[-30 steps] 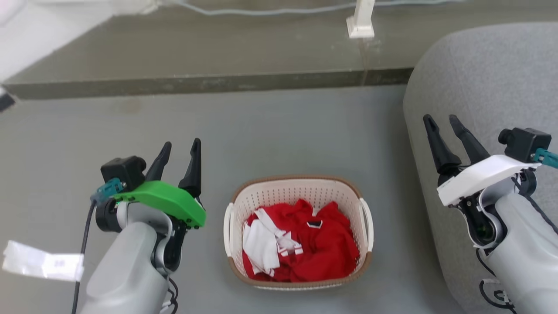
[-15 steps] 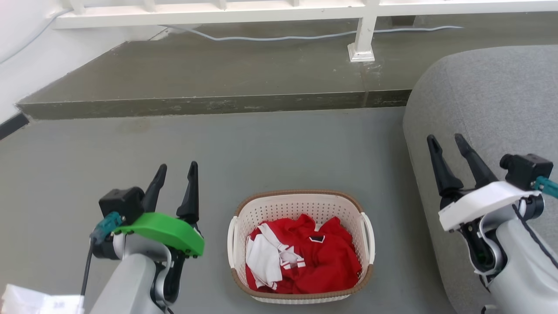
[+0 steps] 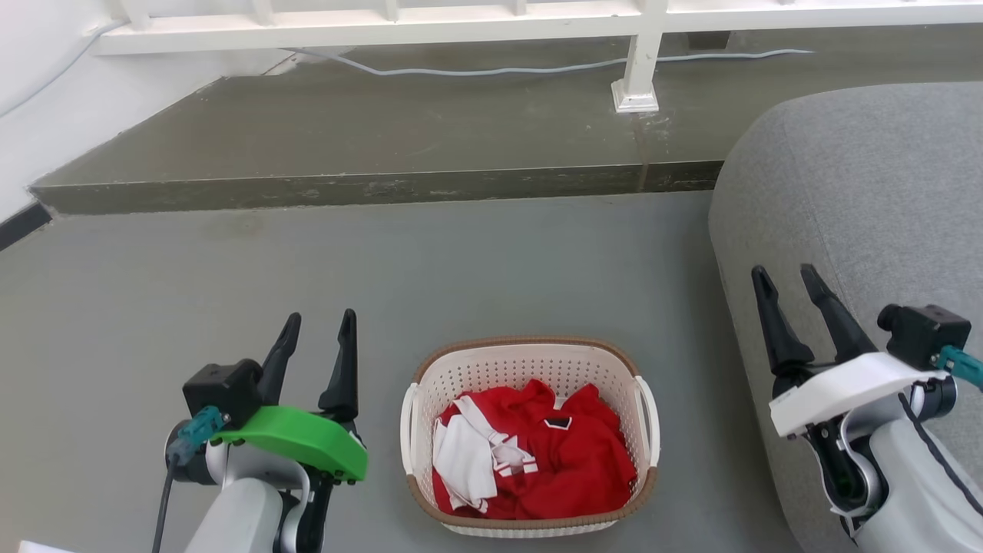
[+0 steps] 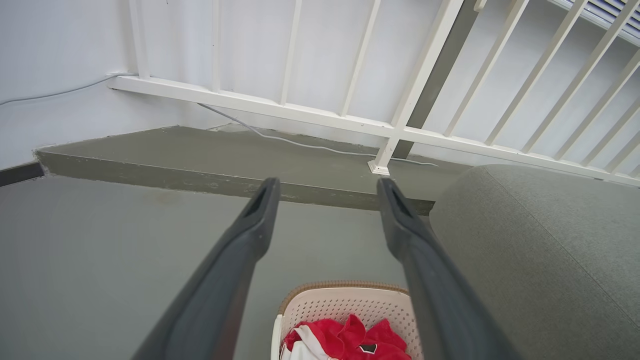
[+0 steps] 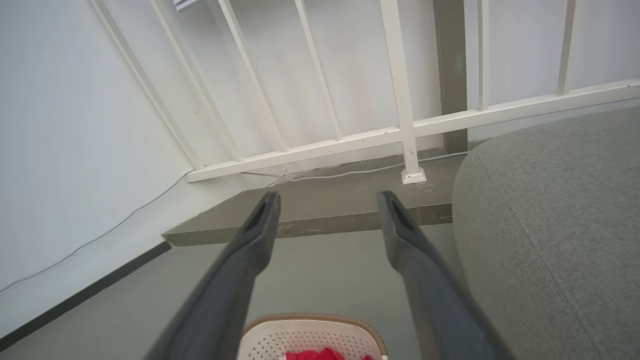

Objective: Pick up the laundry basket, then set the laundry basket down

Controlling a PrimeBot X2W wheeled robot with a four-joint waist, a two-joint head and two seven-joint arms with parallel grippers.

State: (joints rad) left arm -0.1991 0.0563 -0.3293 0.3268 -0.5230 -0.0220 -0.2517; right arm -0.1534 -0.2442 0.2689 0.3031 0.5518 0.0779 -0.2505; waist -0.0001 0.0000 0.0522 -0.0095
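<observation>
There, laundry basket (image 3: pixel 530 362) midway between the left and right jaws, both agape, empty.

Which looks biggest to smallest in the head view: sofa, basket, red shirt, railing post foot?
1. sofa, largest even though the frame edge cuts it off
2. basket
3. red shirt, lying inside the basket
4. post foot, smallest as seen; it stands farther from the camera, so its true size is unsure

One laundry basket (image 3: pixel 530 341); two claws (image 3: pixel 321 315) (image 3: pixel 782 269); one sofa (image 3: pixel 845 177); one railing (image 3: pixel 384 32)
</observation>
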